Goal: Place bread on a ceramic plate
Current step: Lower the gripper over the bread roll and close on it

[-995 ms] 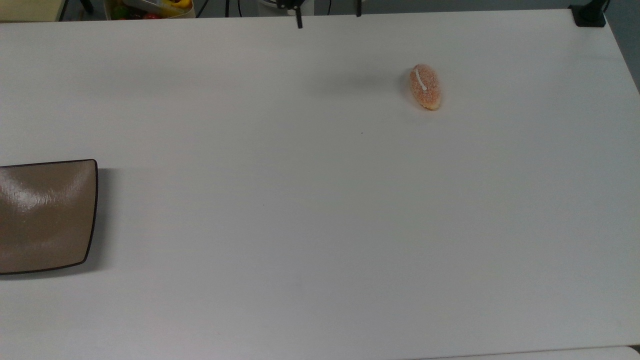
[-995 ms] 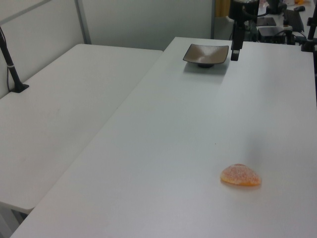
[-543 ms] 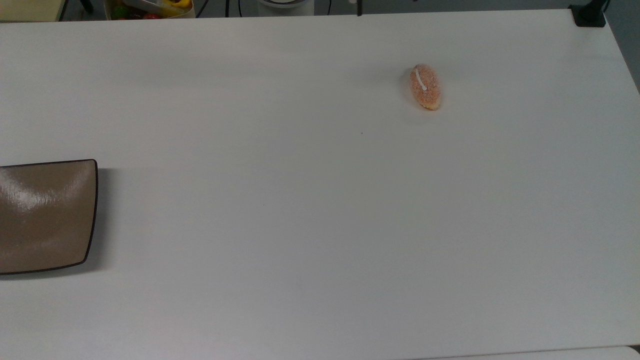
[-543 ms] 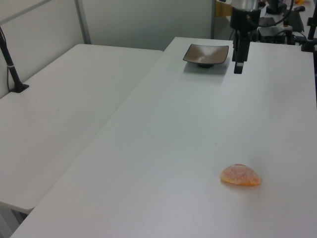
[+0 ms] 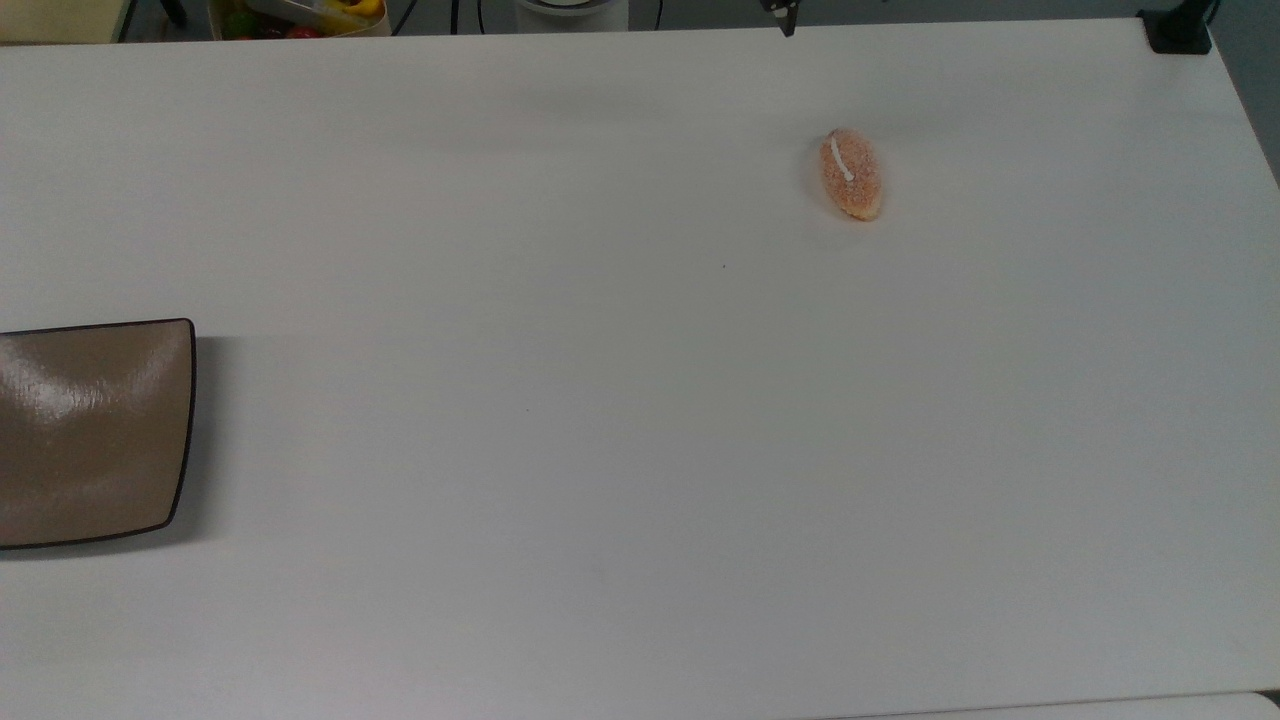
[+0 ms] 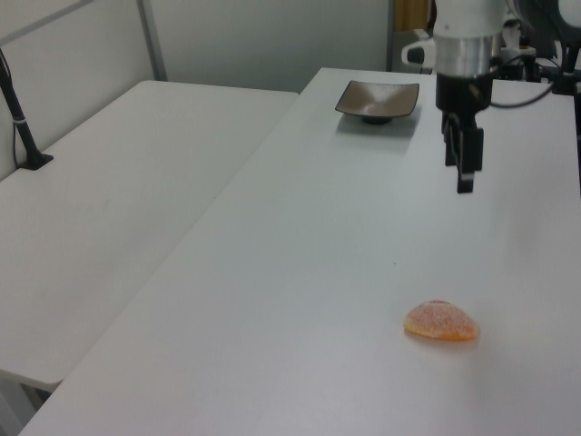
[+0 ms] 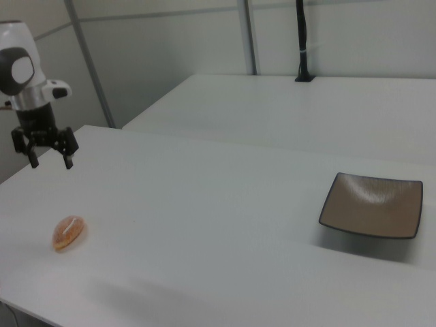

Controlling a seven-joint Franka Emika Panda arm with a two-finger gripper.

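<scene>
The bread [image 5: 851,173], a small oval orange roll with a white stripe, lies on the white table [image 5: 640,420] toward the top view's upper right. The same bread [image 6: 441,322] [image 7: 68,232] lies alone, nothing touching it. The ceramic plate [image 5: 90,432], brown, square and bare, sits at the top view's left edge, far from the bread. In the side views the plate [image 6: 379,98] [image 7: 371,204] rests flat. My gripper [image 7: 50,160] hangs open above the table, up and a little left of the bread in the right view, holding nothing. In the left view the gripper [image 6: 463,168] is between plate and bread.
A second white table [image 6: 118,200] adjoins this one. A black clamp post [image 5: 1180,30] stands at the top view's upper right corner, and another black post [image 6: 23,127] rises on the neighbouring table. A bin of colourful items [image 5: 300,15] sits beyond the far edge.
The gripper has travelled from near the plate toward the bread, moving lower and closer in the left view. Bread and plate have not moved.
</scene>
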